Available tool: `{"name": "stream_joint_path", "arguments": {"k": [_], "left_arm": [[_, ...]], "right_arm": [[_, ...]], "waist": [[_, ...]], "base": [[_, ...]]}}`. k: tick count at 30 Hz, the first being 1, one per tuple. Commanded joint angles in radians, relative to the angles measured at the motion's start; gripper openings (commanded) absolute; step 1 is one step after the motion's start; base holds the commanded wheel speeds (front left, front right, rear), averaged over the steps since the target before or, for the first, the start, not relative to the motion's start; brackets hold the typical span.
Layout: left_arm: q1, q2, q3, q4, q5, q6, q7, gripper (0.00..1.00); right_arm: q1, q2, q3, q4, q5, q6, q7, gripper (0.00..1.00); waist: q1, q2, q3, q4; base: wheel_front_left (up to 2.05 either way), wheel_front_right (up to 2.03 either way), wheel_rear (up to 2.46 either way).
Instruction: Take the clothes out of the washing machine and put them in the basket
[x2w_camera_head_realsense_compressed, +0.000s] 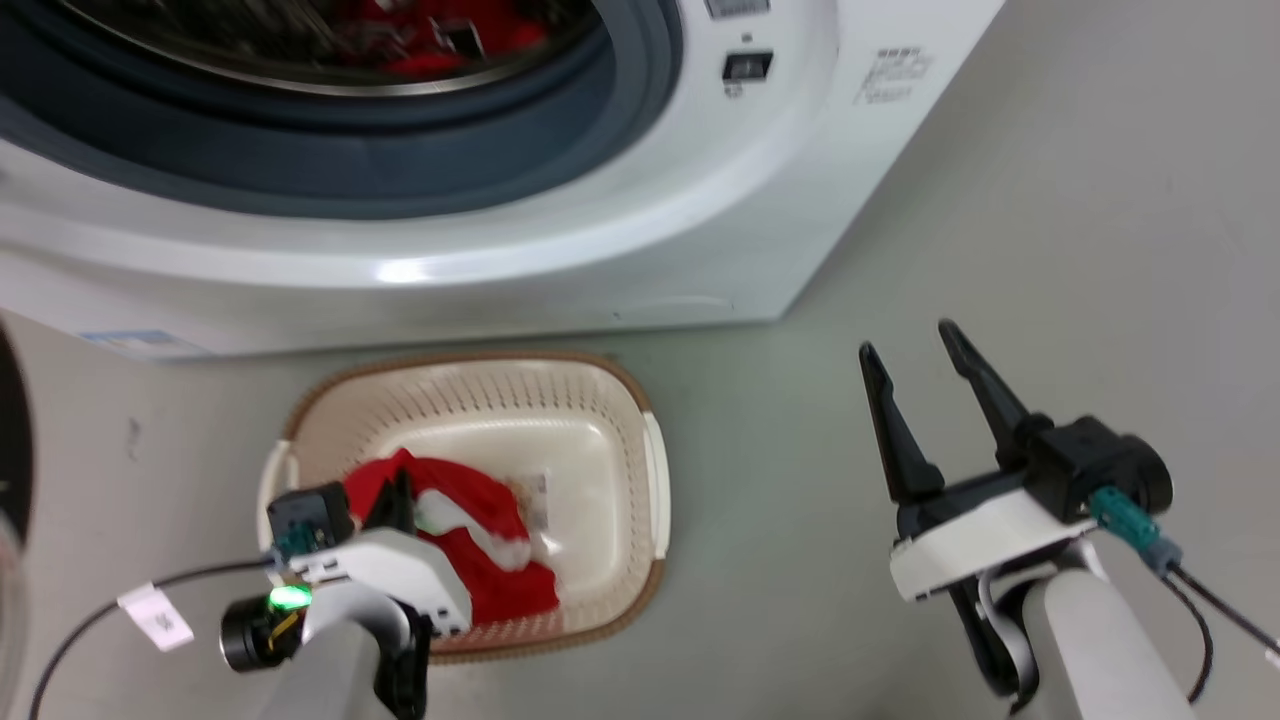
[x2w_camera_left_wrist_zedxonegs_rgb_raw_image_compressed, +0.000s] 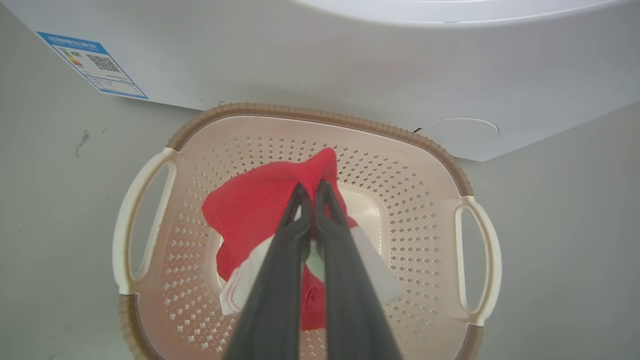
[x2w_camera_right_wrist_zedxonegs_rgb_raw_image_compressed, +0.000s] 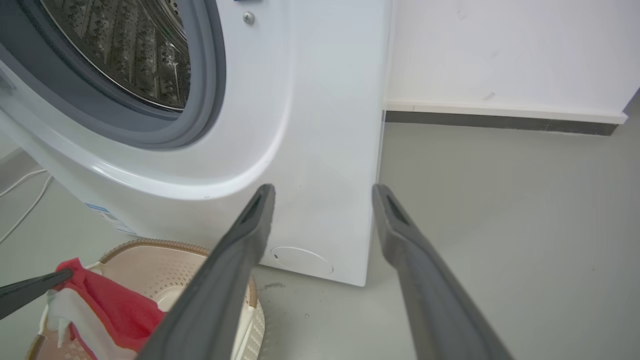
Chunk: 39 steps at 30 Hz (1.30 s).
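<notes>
The white washing machine (x2w_camera_head_realsense_compressed: 620, 230) stands open, and red clothes (x2w_camera_head_realsense_compressed: 440, 40) lie inside its steel drum. Below it on the floor sits the cream basket (x2w_camera_head_realsense_compressed: 600, 400) with a brown rim. My left gripper (x2w_camera_left_wrist_zedxonegs_rgb_raw_image_compressed: 311, 192) is over the basket, shut on a red garment with white trim (x2w_camera_left_wrist_zedxonegs_rgb_raw_image_compressed: 250, 210), which hangs down into the basket (x2w_camera_left_wrist_zedxonegs_rgb_raw_image_compressed: 320, 116). In the head view the same garment (x2w_camera_head_realsense_compressed: 490, 560) rests partly on the basket floor beside the left gripper (x2w_camera_head_realsense_compressed: 395, 500). My right gripper (x2w_camera_head_realsense_compressed: 905, 340) hovers open and empty over the floor, to the right of the basket.
The washing machine's front corner (x2w_camera_right_wrist_zedxonegs_rgb_raw_image_compressed: 375, 200) is close ahead of the right gripper (x2w_camera_right_wrist_zedxonegs_rgb_raw_image_compressed: 324, 189). Grey floor (x2w_camera_right_wrist_zedxonegs_rgb_raw_image_compressed: 500, 225) spreads to the right up to a white wall with a dark skirting. A white cable (x2w_camera_right_wrist_zedxonegs_rgb_raw_image_compressed: 20, 190) lies on the floor at the far left.
</notes>
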Motion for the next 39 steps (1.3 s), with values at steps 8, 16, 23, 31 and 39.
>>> {"name": "stream_joint_path", "arguments": {"k": [8, 16, 23, 31, 39], "left_arm": [[-0.195, 0.016, 0.056, 0.213, -0.032, 0.035, -0.017, 0.0], [-0.307, 0.035, 0.092, 0.393, -0.072, 0.022, -0.017, 0.0], [-0.322, 0.052, 0.082, 0.438, -0.067, 0.005, -0.019, 1.0], [-0.219, 0.024, 0.119, 0.309, -0.063, -0.022, -0.019, 1.0], [-0.04, -0.006, 0.101, 0.139, 0.042, -0.018, -0.019, 1.0]], "right_arm": [[-0.087, 0.002, 0.009, -0.029, 0.015, -0.001, -0.014, 1.0], [-0.135, 0.001, 0.018, -0.034, 0.015, -0.001, -0.019, 1.0], [-0.154, 0.001, 0.018, -0.008, 0.015, -0.001, -0.02, 1.0], [-0.084, 0.001, -0.015, 0.02, -0.02, -0.001, -0.02, 1.0], [0.03, 0.001, -0.071, -0.001, -0.077, -0.001, -0.02, 1.0]], "waist": [[-0.0001, 0.0, 0.232, -0.065], [-0.0001, 0.0, 0.334, -0.075], [-0.0001, 0.0, 0.308, -0.064], [-0.0001, 0.0, 0.111, -0.025], [-0.0001, 0.0, -0.117, 0.007]], "base": [[0.0, 0.0, 0.0], [0.0, 0.0, 0.0], [0.0, 0.0, 0.0], [0.0, 0.0, 0.0], [0.0, 0.0, 0.0]]}}
